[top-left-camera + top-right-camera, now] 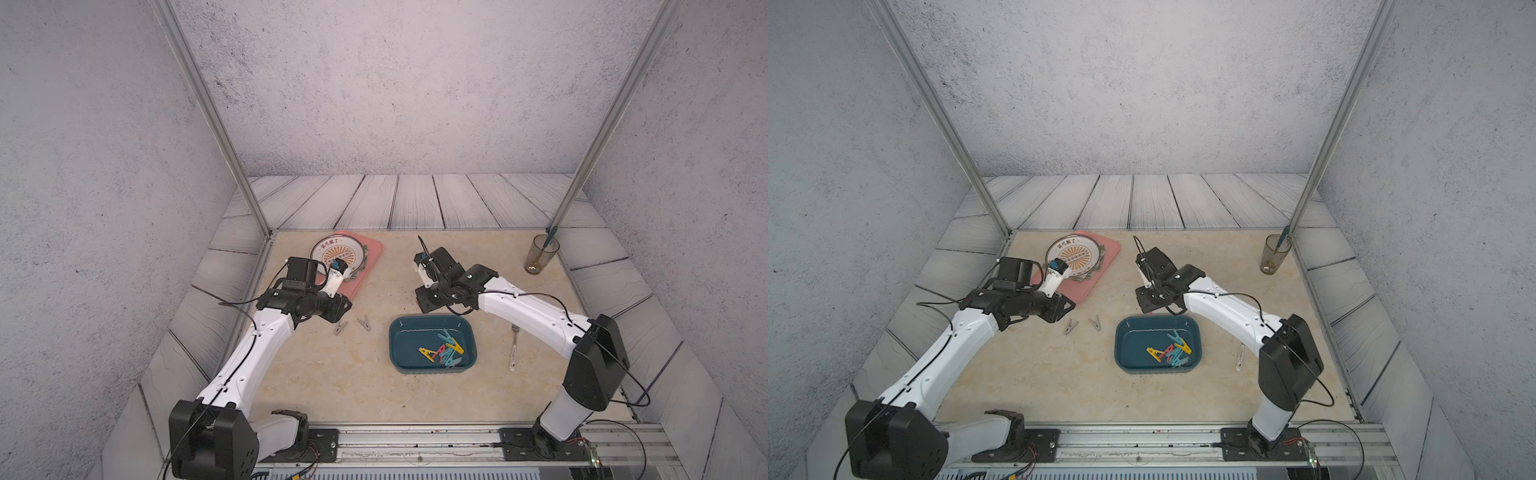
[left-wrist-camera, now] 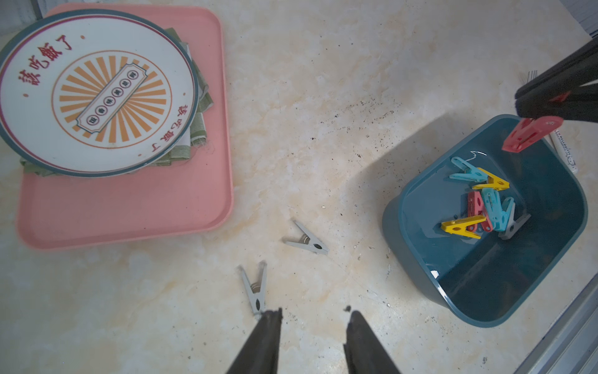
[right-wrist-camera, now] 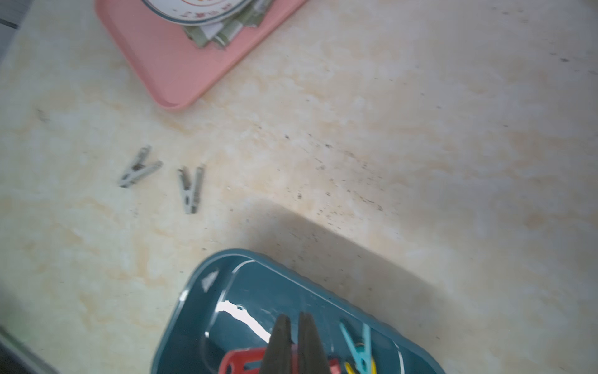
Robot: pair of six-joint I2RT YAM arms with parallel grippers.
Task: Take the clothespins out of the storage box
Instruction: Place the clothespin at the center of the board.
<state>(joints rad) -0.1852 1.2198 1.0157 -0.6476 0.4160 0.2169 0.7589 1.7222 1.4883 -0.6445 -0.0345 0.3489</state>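
Nearest: storage box [image 1: 409, 343], heap of clothespins [image 1: 444, 351] inside. Above its far side, right gripper [image 3: 293, 319] clamped on red clothespin [image 2: 530, 134] by one end only — pin may pivot, slip, drop back in. Beyond, left gripper [image 2: 314, 315] agape, empty, near grey clothespins [image 1: 364, 323] on table [image 1: 332, 374].

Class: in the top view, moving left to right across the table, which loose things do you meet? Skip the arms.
grey clothespin → second grey clothespin → storage box → fork → glass
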